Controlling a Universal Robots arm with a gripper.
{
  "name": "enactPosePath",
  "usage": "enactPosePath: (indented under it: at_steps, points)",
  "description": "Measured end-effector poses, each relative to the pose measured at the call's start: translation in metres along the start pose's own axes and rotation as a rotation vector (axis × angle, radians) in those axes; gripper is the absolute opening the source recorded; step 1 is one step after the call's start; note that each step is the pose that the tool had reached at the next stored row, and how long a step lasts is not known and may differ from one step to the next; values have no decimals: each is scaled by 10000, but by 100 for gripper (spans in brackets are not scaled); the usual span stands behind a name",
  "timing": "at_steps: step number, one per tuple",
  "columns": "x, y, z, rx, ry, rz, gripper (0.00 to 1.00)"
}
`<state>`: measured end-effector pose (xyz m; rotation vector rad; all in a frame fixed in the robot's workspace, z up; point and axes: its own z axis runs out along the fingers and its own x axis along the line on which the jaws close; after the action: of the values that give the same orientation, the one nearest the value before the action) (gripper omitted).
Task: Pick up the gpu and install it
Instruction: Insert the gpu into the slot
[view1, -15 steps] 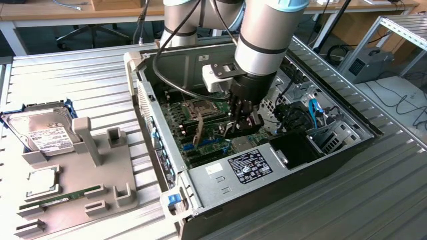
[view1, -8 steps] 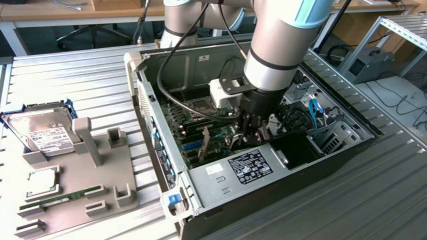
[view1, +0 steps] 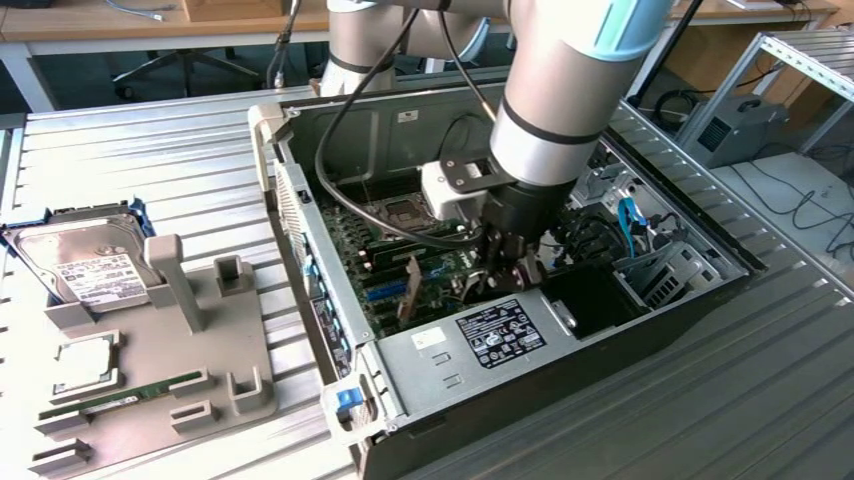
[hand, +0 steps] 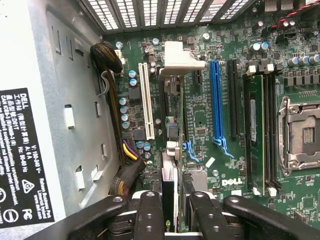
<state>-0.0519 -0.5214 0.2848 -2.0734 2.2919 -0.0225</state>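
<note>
I am looking down at a bench (view1: 160, 170) topped with ribbed, silver-grey metal slats that run across the exterior view. Behind it, along the far edge, stands a wooden desk (view1: 94, 20) on pale legs, with the wheeled base of an office chair (view1: 180, 65) beneath it on dark flooring. At the exterior view's right stands an aluminium frame (view1: 787, 60), a small grey box (view1: 734, 125) beside it, and loose black cables (view1: 801, 195) on the pale floor.
</note>
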Motion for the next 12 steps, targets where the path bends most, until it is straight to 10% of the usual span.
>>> enactPosePath:
  at_steps: [12]
  points:
    - [49,-4,0,0,1,0,26]
